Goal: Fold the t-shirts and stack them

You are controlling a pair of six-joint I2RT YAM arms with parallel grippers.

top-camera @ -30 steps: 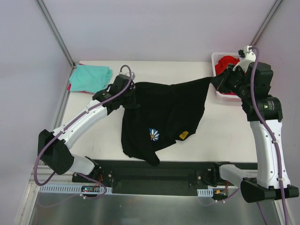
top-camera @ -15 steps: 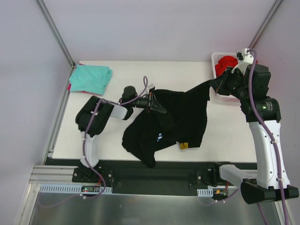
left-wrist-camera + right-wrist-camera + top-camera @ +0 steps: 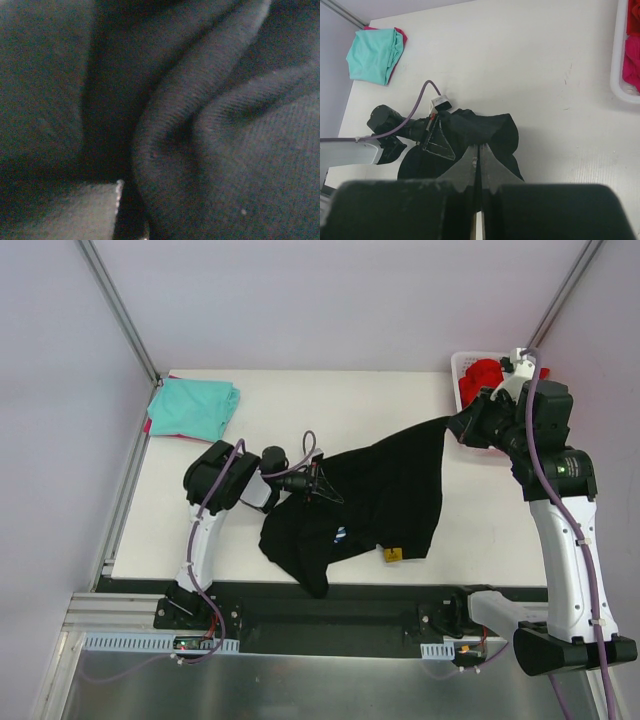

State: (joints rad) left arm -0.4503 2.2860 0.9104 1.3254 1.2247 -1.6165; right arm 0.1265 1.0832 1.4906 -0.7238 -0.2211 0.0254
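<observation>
White table, pale grey walls behind, metal frame posts at the back corners.

Biggest item is the black t-shirt, mid-table, strung btwn both arms. Its far right corner is lifted off the top. The rest is bunched & sagging toward the near edge, lowest tip reaching over it.

Right gripper is up at that raised corner, just beside the basket. Wrist view shows its fingers pressed tight together, no gap, black cloth in view beyond the tips.

Left gripper lies low, pointing right, jaws clamped on a bunched fold at the shirt's left edge. Its own cam is filled w/ dark cloth folds, so fingers can't be made out there.

Teal t-shirt sits folded at the far left corner, well apart from the arms. Basket at the far right corner holds a red t-shirt & a pink one.

Small stuff on the black shirt: yellow tag and a sliver of white-blue print.
</observation>
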